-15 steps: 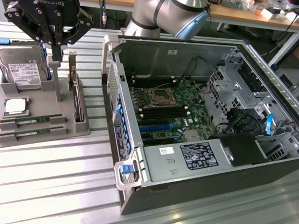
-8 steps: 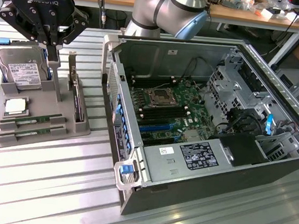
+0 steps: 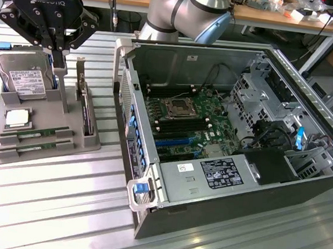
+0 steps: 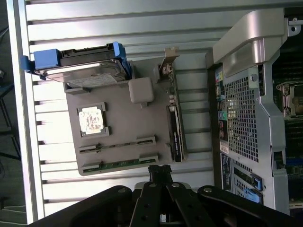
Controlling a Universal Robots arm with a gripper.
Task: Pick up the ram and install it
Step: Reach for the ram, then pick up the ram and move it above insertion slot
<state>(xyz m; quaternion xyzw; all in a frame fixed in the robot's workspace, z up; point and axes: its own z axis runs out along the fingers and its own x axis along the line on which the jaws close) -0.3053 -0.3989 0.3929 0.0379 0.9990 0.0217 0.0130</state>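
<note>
Pincer [image 3: 59,55] hangs over the gray tray [image 3: 12,152] at the exterior view's left, its two fingers pressed together and carrying nothing. Down in the tray, the inner ram stick [image 3: 34,134] sits in its slot. The outer ram stick [image 3: 37,146] sits in the slot just beside it, nearer the tray's edge, and both are untouched.

This view also gives us the open computer case [image 3: 307,113] beside the tray on the desk [image 3: 41,218], its motherboard [image 3: 191,112] bare to the camera.

Over to the wrist view, looking straight down: the pincer [image 4: 160,171] tips sit just off the tray's edge, nearest the green outer ram stick [image 4: 120,163], with the inner ram stick [image 4: 118,143] beyond it. From here the silver chip [image 4: 91,119], the hard drive [image 4: 80,71] in its blue carrier and the upright card [image 4: 174,132] are all laid out clearly. The case turns its mesh back wall [image 4: 239,118] to us.
</note>
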